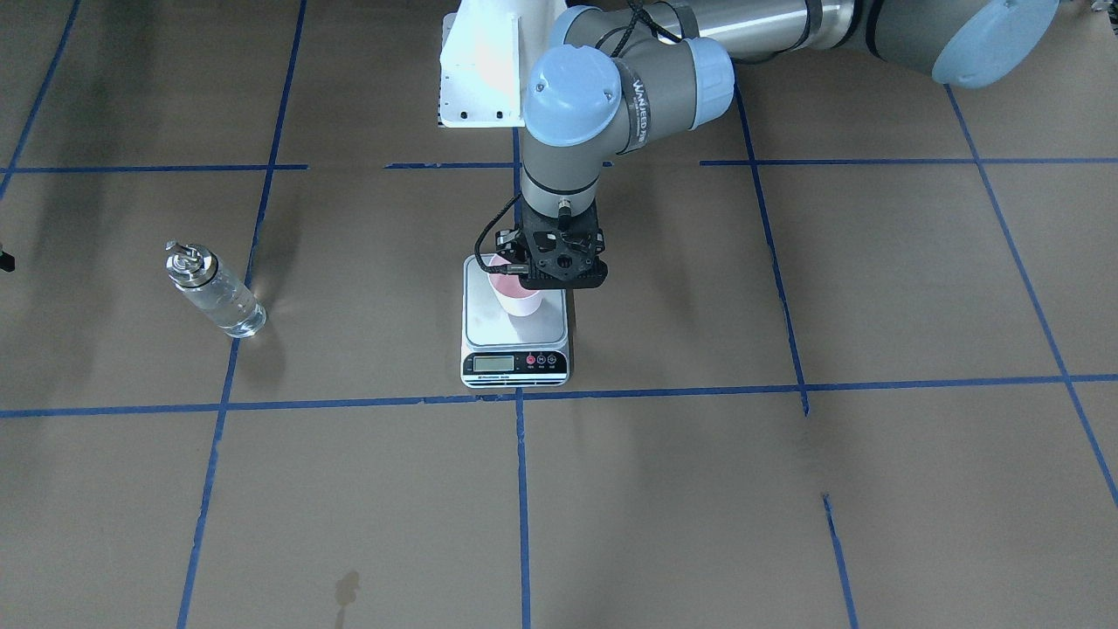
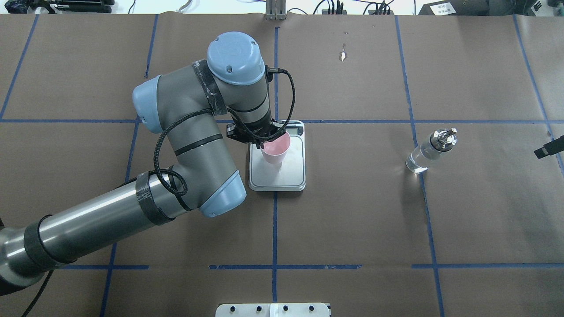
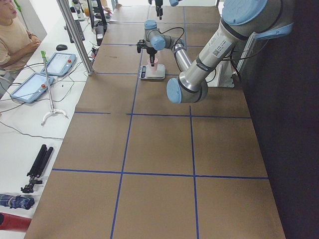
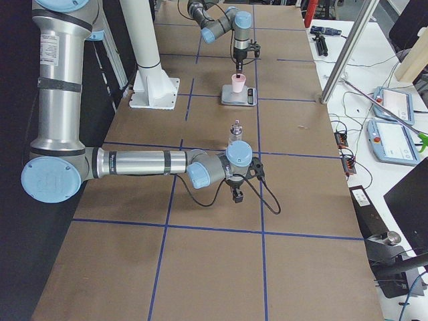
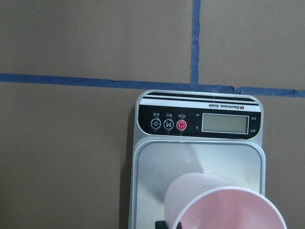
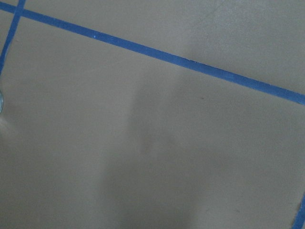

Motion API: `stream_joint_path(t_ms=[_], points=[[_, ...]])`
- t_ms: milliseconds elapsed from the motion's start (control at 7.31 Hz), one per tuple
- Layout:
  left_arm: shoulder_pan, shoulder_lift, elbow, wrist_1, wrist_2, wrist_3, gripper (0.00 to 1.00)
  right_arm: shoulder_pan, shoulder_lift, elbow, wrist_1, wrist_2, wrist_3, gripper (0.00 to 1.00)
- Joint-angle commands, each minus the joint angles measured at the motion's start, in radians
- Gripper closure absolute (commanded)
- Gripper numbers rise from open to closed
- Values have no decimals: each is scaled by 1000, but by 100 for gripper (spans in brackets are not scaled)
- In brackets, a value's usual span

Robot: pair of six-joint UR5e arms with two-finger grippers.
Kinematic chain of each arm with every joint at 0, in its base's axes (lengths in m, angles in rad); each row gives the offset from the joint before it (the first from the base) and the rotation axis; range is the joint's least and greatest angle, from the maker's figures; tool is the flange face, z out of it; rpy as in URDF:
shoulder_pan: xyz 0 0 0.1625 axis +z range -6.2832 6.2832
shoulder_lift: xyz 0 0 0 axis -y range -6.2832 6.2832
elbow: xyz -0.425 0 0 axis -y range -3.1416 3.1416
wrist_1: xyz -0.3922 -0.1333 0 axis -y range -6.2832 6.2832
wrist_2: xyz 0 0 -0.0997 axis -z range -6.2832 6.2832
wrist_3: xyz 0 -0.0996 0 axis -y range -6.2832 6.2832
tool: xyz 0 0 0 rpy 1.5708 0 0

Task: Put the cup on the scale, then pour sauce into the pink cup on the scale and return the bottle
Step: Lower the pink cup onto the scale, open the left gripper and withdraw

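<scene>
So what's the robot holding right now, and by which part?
The left gripper holds the pink cup by its rim, over the scale. The right gripper holds nothing.

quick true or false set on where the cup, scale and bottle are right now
1. The cup is over the platform of the scale, at the left end effector. True.
2. The bottle lies on its side. False: it stands upright on the table.
3. The bottle's cap is off. False: the silver cap sits on top of it.
4. The scale's display is on the side away from the robot's base. True.
5. The right end effector holds the bottle. False: the bottle stands free, well apart from it.
</scene>
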Motion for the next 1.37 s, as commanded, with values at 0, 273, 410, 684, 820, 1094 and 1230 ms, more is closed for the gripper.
stream_joint_path(t_ms=[0,273,410,684,820,1094,1230], points=[[7,-1,0,-9,1,1,100,0,0,-2,0,1,0,0],[8,3,1,-35,2,1,99,-2,0,-2,0,1,0,0],[8,3,1,-37,2,2,86,0,-2,-4,0,-1,0,0],[10,6,9,-37,4,2,81,-2,-2,-8,0,-1,0,0],[16,6,12,-37,4,2,77,-2,-2,-8,0,-1,0,0],[16,0,6,-37,2,1,70,-2,-2,-8,0,1,0,0],[16,5,-24,-32,4,1,54,-2,-2,-7,0,1,0,0]])
